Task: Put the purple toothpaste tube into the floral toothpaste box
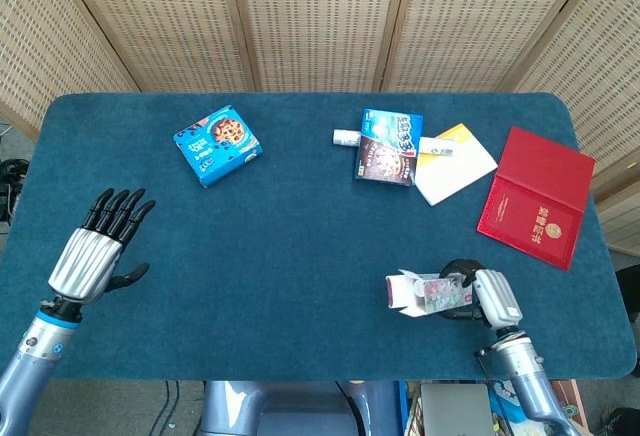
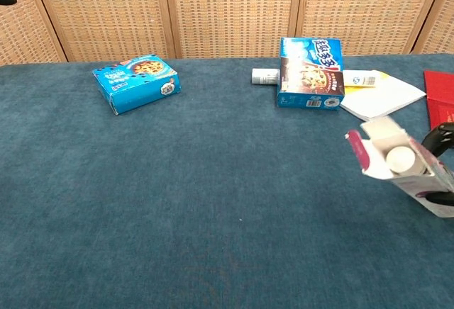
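Observation:
My right hand (image 1: 478, 294) grips the floral toothpaste box (image 1: 425, 293) near the table's front right and holds it roughly level, its open end pointing left. In the chest view the box (image 2: 401, 167) has its flaps open, and a white round cap (image 2: 399, 157) shows inside the mouth. The rest of the toothpaste tube is hidden in the box. Only dark fingers (image 2: 440, 137) of the right hand show at that view's right edge. My left hand (image 1: 95, 248) hovers over the table's front left with its fingers spread, holding nothing.
A blue cookie box (image 1: 217, 144) lies at the back left. Another blue cookie box (image 1: 390, 146) stands at the back centre with a small white tube (image 1: 345, 137) behind it. A yellow-and-white notebook (image 1: 455, 163) and a red booklet (image 1: 537, 196) lie at the right.

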Available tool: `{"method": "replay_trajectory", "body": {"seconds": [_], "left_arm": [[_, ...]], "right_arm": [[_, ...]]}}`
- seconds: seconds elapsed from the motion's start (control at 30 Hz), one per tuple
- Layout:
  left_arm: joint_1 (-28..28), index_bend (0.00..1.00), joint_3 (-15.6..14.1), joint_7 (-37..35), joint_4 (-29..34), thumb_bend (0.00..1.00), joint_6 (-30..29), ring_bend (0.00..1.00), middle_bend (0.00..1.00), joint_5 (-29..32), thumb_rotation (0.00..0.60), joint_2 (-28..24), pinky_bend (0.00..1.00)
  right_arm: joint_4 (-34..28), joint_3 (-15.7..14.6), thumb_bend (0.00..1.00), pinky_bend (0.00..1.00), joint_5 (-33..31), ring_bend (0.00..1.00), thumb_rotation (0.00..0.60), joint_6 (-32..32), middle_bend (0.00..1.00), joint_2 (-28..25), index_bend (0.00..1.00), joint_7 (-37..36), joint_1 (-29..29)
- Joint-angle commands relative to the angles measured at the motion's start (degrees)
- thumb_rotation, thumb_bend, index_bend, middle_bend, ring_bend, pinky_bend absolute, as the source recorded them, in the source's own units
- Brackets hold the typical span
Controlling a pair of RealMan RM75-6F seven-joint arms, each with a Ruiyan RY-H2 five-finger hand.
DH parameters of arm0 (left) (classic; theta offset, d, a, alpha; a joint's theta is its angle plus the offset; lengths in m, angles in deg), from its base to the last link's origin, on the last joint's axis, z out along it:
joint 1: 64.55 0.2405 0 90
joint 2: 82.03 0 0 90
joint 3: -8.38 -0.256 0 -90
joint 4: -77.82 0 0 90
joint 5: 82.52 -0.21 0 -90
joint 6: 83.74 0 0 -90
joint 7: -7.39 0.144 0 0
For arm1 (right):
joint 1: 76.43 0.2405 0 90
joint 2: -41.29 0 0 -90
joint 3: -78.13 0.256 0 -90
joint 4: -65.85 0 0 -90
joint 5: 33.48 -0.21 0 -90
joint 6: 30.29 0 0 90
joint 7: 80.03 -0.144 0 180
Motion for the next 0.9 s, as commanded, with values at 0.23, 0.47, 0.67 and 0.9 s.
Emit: {"method": "replay_trajectory", "body": {"seconds": [0.23,0.47,0.67,0.9], "left_arm": [[0.21,0.0,0.11,-0.2,-0.68,0.23,0.72,0.0,0.0,-0.35,0.6,0.85,0.0],[0.44,0.0,0.52,-0.31,-0.97,0.23,1.08,0.0,0.0,-0.02,0.6,1.08,0.0],[0.97,0.0,0.44,-0.91,-0.93,0.23,1.12,0.0,0.0,0.11,0.6,1.2,0.0],[1.88,0.0,0.3,-1.27,-0.32,0.23,0.74,0.0,0.0,0.42,0.6,0.79,0.0]], "right_arm": [[-2.74,-0.65,0.12,0.06,1.61,0.05,0.6,1.04,0.13,-0.31,0.39,0.98,1.5],[-4.83,-1.26,0.11,0.0,1.84,0.0,0.6,2.9,0.0,-2.61,0.08,2.16,2.56],[-5.99,-2.09,0.08,0.0,0.95,0.0,0.6,5.31,0.0,-3.77,0.02,5.44,3.22],[-5.86,-1.44,0.08,0.0,-0.14,0.0,0.6,4.07,0.0,-4.62,0.02,10.48,2.84]]}}
